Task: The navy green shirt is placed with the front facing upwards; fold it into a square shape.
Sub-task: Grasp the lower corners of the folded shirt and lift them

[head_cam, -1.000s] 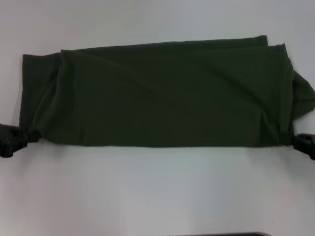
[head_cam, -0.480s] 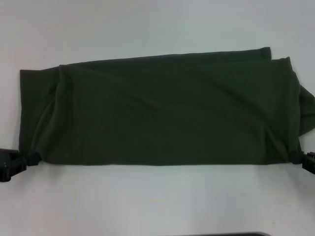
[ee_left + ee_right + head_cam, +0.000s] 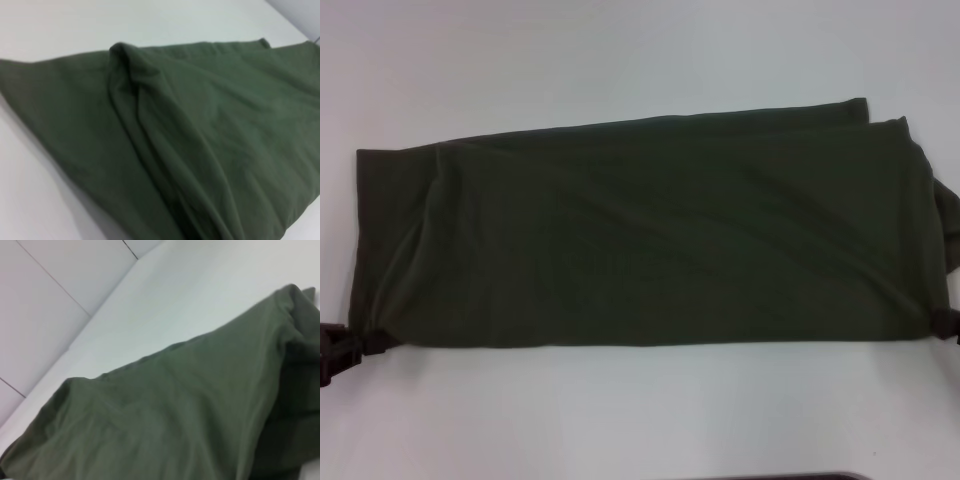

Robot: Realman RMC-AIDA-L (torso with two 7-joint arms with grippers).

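Tabletop point(image 3: 640, 420): I see a plain pale surface filling the head view; it carries the whole garment.

Navy green shirt point(image 3: 650, 240): I read it as a long folded band lying across the middle of the tabletop, running from 9 o'clock to 3 o'clock. The near edge is straight. The far edge rises toward 2 o'clock, where two layers show. Soft creases fan out from the near corner at 8 o'clock. No lettering or collar shows on the upper side. In the left wrist view the cloth point(image 3: 190, 135) has a raised ridge running through it; in the right wrist view it point(image 3: 165, 410) drapes in a smooth sheet.

Left hand point(image 3: 342, 348): at 8 o'clock, on the frame edge, I see it clamped on the shirt's near left corner, a pinch of cloth bunched at its tip.

Right hand point(image 3: 950, 325): at 4 o'clock, barely in frame, touching the near right corner. Its fingers are shut on the cloth.
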